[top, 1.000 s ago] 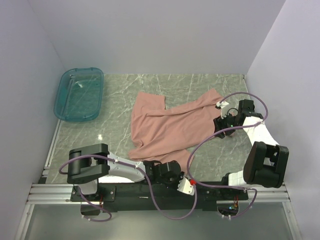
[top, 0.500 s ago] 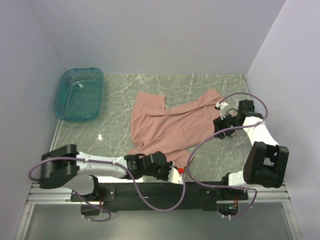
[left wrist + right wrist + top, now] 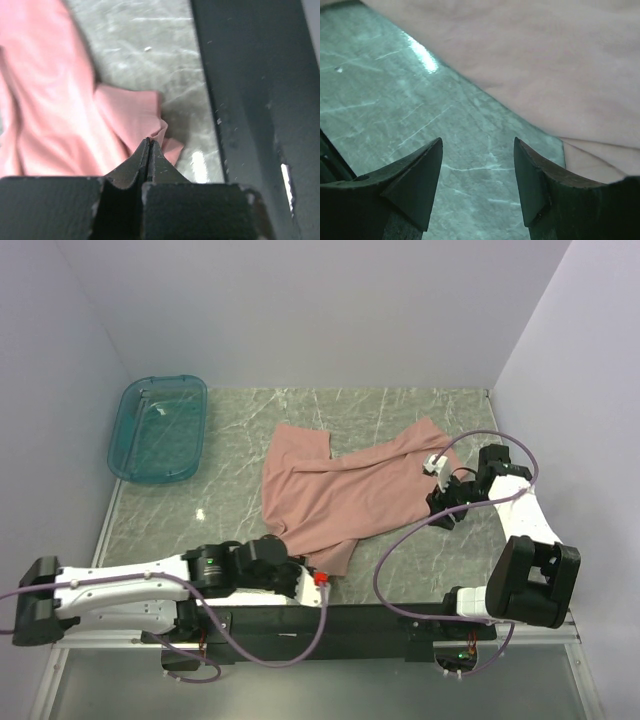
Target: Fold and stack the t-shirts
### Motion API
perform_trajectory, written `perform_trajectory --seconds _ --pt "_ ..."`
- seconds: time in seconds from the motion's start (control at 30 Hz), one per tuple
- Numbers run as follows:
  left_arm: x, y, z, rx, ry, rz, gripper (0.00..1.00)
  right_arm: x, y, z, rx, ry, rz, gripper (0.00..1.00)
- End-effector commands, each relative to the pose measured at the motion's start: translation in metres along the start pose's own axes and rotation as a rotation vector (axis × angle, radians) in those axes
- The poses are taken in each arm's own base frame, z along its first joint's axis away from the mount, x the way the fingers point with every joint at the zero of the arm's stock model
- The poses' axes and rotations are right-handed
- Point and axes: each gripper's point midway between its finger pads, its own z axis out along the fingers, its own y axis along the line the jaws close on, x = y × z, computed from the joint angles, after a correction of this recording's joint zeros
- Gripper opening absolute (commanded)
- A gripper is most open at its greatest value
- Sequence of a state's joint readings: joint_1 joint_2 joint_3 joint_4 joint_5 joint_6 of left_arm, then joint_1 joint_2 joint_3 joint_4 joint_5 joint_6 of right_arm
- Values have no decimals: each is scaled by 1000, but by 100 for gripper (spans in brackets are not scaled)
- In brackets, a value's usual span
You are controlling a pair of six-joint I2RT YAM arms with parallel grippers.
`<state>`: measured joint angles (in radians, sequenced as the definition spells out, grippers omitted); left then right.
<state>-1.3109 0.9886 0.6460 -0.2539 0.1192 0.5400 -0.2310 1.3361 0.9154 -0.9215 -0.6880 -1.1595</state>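
Pinching the shirt by its near corner, your left gripper is sitting closest; the shirt is lying spread beyond it, your right gripper hovering open at its right edge.

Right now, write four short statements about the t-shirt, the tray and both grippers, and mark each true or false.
1. The left gripper is shut on a near corner of the pink t-shirt. True.
2. The right gripper is clamped on a sleeve. False: its jaws stand open over the bare table beside the shirt's edge, and it holds nothing.
3. The teal tray sits at the far left of the table. True.
4. The t-shirt lies folded inside the tray. False: it lies spread and rumpled on the table, apart from the tray.
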Motion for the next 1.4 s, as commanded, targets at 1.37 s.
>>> perform_trajectory --seconds 1.37 --pt "17 25 -49 -215 -53 5 0 14 -122 -7 249 266 -6 64"
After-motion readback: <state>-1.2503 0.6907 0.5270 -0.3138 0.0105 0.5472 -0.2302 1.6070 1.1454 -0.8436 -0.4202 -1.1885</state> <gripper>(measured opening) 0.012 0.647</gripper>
